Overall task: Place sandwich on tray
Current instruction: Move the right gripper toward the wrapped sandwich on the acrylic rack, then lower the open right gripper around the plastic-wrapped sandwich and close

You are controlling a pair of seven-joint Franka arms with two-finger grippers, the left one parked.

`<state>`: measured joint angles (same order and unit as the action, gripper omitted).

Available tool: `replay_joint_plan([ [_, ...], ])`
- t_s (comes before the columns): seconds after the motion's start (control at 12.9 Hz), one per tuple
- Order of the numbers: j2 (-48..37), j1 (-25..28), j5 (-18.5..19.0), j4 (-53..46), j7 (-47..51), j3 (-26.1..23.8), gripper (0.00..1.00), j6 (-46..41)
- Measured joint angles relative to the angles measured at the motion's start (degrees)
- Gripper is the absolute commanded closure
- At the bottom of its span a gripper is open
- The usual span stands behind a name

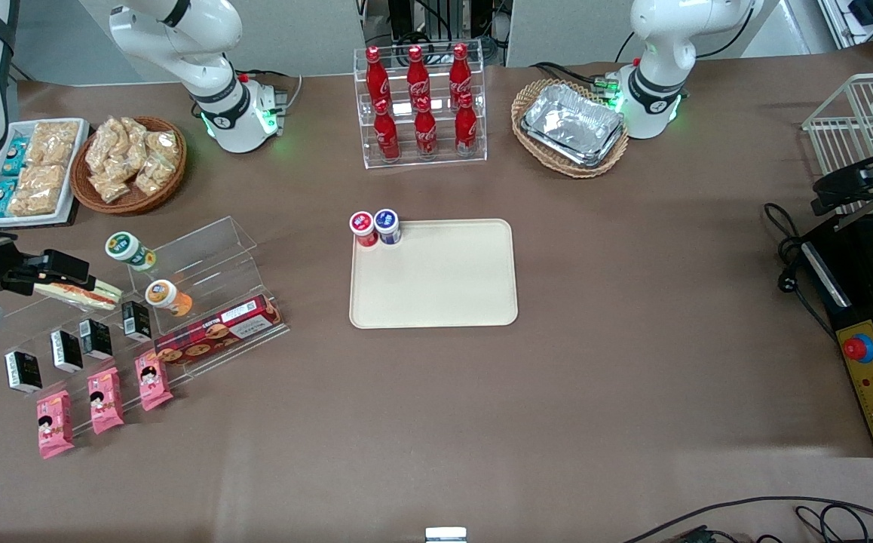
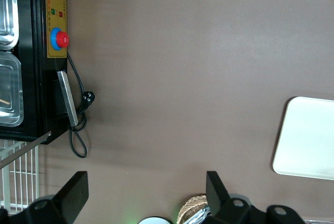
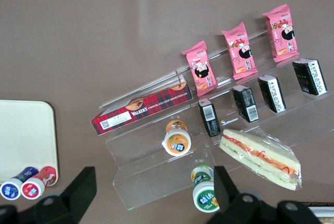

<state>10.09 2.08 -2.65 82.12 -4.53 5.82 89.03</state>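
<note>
The sandwich (image 1: 78,293) (image 3: 259,153), a white-bread wedge in clear wrap with red-orange and green filling, lies on an upper step of a clear acrylic stand (image 1: 203,260) at the working arm's end of the table. My gripper (image 1: 67,269) (image 3: 154,192) hovers over that stand, well above the sandwich, open, with nothing between its fingers (image 3: 83,187). The beige tray (image 1: 436,290) (image 3: 26,135) (image 2: 308,140) lies flat at the table's middle, well apart from the sandwich.
On the stand sit a green-capped bottle (image 1: 129,250) (image 3: 205,192), an orange-capped bottle (image 1: 167,296), black cartons (image 1: 67,351), pink packets (image 1: 105,400) and a tartan biscuit box (image 1: 218,329). Red- and blue-capped bottles (image 1: 375,227) stand at the tray's corner. A cola rack (image 1: 420,105) and baskets (image 1: 131,164) are farther from the camera.
</note>
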Motion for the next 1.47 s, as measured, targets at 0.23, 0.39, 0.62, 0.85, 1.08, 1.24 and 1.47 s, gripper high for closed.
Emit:
replay_joint_plan([
  [0.23,-0.2,0.0,0.0,0.0,3.1,0.0,0.00,-0.3],
  [0.39,-0.3,-0.1,0.0,-0.1,6.1,0.1,0.00,-1.5],
  [0.62,-0.3,-0.3,0.0,-0.1,12.1,0.4,0.00,-2.1],
  [0.85,-0.2,-0.5,0.1,-0.1,24.8,0.5,0.00,-2.1],
  [1.08,-0.1,-2.3,0.2,0.0,34.5,0.7,0.00,-2.1],
  [1.24,0.3,-3.6,0.2,0.4,37.1,0.8,0.00,-2.2],
  [1.47,1.1,-6.5,0.2,2.1,39.9,0.9,0.00,-2.9],
])
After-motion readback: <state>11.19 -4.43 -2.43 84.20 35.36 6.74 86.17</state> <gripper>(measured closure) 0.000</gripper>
